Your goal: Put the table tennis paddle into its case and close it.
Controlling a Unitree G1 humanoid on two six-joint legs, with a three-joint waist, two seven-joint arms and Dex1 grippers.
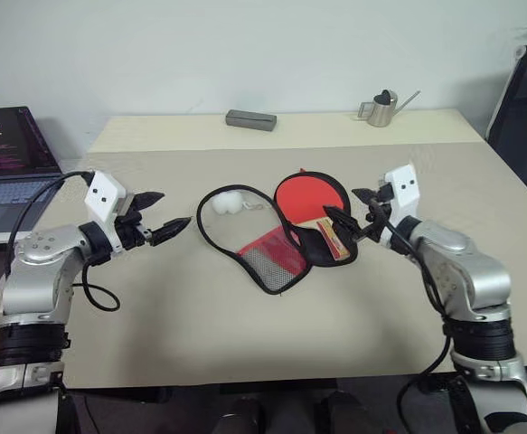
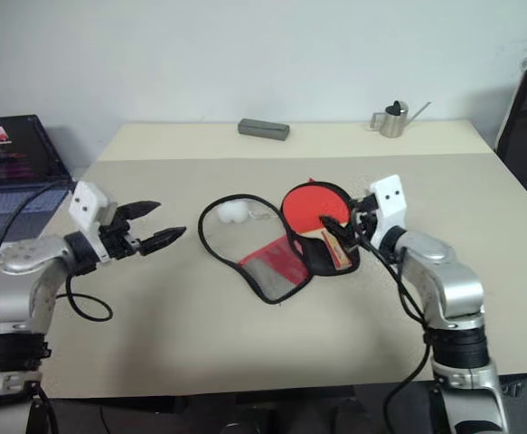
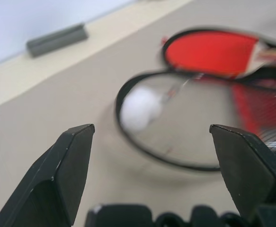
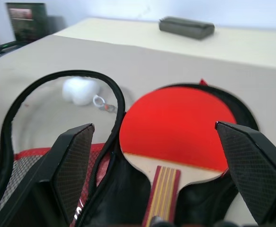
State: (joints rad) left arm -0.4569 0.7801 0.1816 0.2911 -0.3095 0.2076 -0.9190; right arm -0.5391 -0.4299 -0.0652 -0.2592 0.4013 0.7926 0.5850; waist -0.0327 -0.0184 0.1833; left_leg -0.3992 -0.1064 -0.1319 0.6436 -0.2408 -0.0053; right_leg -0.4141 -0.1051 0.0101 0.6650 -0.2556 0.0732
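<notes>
One table tennis paddle and one case lie near the middle of the table; further items on the table are one grey rectangular box and one small metal watering can, both at the far edge. One laptop stands off the table's left side. The paddle lies flat, red face up, on the opened black half of the case, which rests on the table. The paddle's long axis runs from the round face, at the far end, to the handle, at the near end, angled toward the right arm. The case lid is folded open to the left, red mesh panel up, with its zip edge forming a loop around bare tabletop; two white balls lie inside that loop. The left gripper hovers left of the case, fingers apart, holding nothing. The right gripper hovers over the handle end, fingers apart, holding nothing. In the head views the right gripper hides part of the handle; contact cannot be determined.
</notes>
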